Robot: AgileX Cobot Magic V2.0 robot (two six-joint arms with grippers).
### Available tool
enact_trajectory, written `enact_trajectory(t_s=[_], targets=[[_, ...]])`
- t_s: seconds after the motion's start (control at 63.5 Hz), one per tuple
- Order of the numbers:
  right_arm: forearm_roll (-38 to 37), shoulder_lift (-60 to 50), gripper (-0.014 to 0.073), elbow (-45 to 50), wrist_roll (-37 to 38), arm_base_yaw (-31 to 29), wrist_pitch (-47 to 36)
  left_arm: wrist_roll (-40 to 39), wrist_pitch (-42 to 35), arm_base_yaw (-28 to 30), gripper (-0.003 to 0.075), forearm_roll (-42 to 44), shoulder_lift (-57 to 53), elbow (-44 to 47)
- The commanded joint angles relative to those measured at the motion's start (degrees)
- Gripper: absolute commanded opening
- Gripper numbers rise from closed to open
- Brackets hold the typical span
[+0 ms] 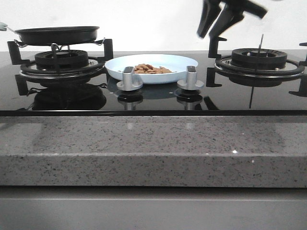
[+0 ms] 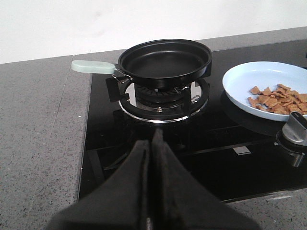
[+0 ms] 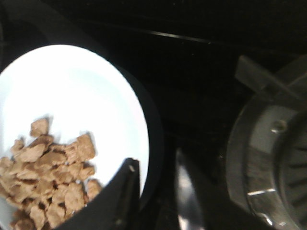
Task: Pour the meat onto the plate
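The pale blue plate (image 1: 118, 64) sits on the black glass hob between the two burners. A heap of small orange-brown meat pieces (image 1: 151, 69) lies in it. The plate (image 2: 242, 79) and meat (image 2: 280, 99) also show in the left wrist view, and the plate (image 3: 72, 81) and meat (image 3: 48, 172) in the right wrist view. The black frying pan (image 1: 57, 34) stands on the left burner and looks empty (image 2: 165, 60). My right gripper (image 1: 207, 35) hangs open and empty to the right of the plate. My left gripper (image 2: 151, 140) is shut on nothing, in front of the pan and apart from it.
The pan's pale green handle (image 2: 91, 67) points left. Two silver knobs (image 1: 129, 79) (image 1: 191, 78) stand in front of the plate. The right burner (image 1: 259, 60) has raised black supports. A grey speckled counter (image 1: 144, 143) runs along the hob's front edge.
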Motion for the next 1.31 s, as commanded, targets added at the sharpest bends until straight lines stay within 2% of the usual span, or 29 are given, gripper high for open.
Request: enact_trajectory(t_s=[0.0,0.063,0.173,0.488,0.693,0.851,1.15,1.292], targets=[[-1.07,-5.12,0.002,-3.22,-0.14,-0.22,2.83,-0.4,-5.25,0.1,-0.002,-0.11,0.25,-1.78],[-2.41,-5.95,-0.0074,-3.32,-0.14,-0.22,4.24,-0.4,-5.25,0.1,-0.002,-0.11,0.25,-1.78],[-4.94,-7.0,-0.0059,-3.26,-0.14,-0.22,6.79,-0.4,-5.25,0.1,-0.002,-0.11,0.25,-1.78],[-8.32,-17.42,-0.0059,4.27,-1.25,-0.22,5.43,-0.4,-5.25,0.1,-0.002,-0.2,0.25,-1.78],[-12.56,-30.87,-0.0059,20.59,-1.25,-0.22,-2.25,-0.4,-5.25,0.1,-0.002,-0.2,0.25,-1.78],[-15.53,-41.98,-0.0059,35.81,-1.25,-0.22,-12.15,-0.4,-5.25,0.1,-0.002,-0.2,0.25,-1.78],[-15.77,-63.23,-0.0059,66.31,-1.29,-0.22,-33.43,-0.4,-5.25,0.1,-0.002,-0.2,0.25,-1.78],[-15.77,-72.78,-0.0059,78.24,-1.29,-0.22,-39.06,-0.4,-5.25,0.1,-0.002,-0.2,0.25,-1.78]])
